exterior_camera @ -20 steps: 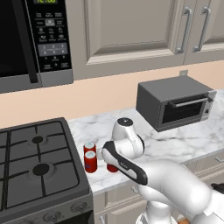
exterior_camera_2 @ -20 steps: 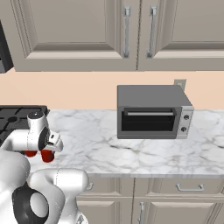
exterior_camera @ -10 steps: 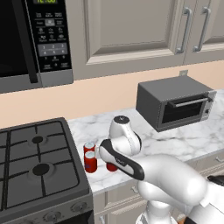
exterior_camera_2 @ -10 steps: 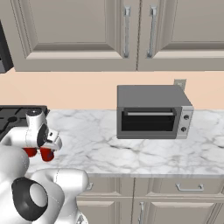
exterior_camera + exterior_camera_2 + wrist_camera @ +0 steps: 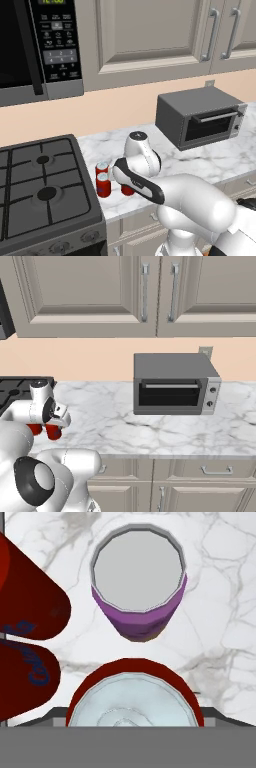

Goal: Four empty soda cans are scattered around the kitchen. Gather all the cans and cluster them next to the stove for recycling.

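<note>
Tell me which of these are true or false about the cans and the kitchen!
1. The small purple soda can with a silver top stands upright on the white marble counter. True.
2. The grey toaster oven has its door hanging open. False: its door is shut.
3. Red soda cans stand on the counter right beside the dark gas stove. True.
4. The purple can sits on a stove burner. False: it is on the marble counter.
5. A red can with a silver top sits right below the hand camera. True.
</note>
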Available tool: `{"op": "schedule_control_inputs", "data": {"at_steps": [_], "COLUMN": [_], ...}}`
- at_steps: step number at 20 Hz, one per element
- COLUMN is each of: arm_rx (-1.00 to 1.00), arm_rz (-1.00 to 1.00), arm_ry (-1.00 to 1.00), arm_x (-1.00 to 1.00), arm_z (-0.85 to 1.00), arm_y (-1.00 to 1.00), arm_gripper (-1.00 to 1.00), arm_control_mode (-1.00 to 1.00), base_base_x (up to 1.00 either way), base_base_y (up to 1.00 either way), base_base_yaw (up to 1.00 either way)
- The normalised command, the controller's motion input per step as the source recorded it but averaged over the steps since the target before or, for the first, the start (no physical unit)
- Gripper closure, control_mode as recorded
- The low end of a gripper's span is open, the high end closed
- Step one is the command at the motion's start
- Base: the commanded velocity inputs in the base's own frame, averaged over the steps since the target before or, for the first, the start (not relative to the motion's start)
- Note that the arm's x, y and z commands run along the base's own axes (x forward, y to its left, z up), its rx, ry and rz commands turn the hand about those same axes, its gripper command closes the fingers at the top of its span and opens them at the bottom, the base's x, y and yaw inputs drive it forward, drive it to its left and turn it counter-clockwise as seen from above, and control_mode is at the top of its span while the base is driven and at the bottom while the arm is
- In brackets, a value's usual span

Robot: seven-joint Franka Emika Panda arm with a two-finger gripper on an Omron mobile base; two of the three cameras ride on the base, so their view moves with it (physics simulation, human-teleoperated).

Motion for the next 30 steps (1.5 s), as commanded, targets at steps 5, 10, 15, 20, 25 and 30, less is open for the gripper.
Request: {"op": "schedule_control_inputs", "data": {"at_steps": [5, 10, 15, 20, 25, 30], "arm_rx": [0.0, 0.0, 0.0, 0.0, 0.0, 0.0], "arm_rz": [0.0, 0.0, 0.0, 0.0, 0.0, 0.0], "arm_ry": [0.0, 0.0, 0.0, 0.0, 0.0, -0.1], "arm_x": [0.0, 0.0, 0.02, 0.01, 0.0, -0.13], "arm_z": [0.0, 0.0, -0.06, -0.01, 0.0, 0.26], "arm_y": [0.0, 0.0, -0.01, 0.0, 0.0, 0.0], "arm_gripper": [1.0, -1.0, -1.0, -1.0, -1.0, -1.0], "arm_control_mode": [-1.0, -1.0, -1.0, -1.0, -1.0, -1.0], "base_base_x": [0.0, 0.0, 0.0, 0.0, 0.0, 0.0], "base_base_y": [0.0, 0.0, 0.0, 0.0, 0.0, 0.0], "base_base_yaw": [0.0, 0.0, 0.0, 0.0, 0.0, 0.0]}}
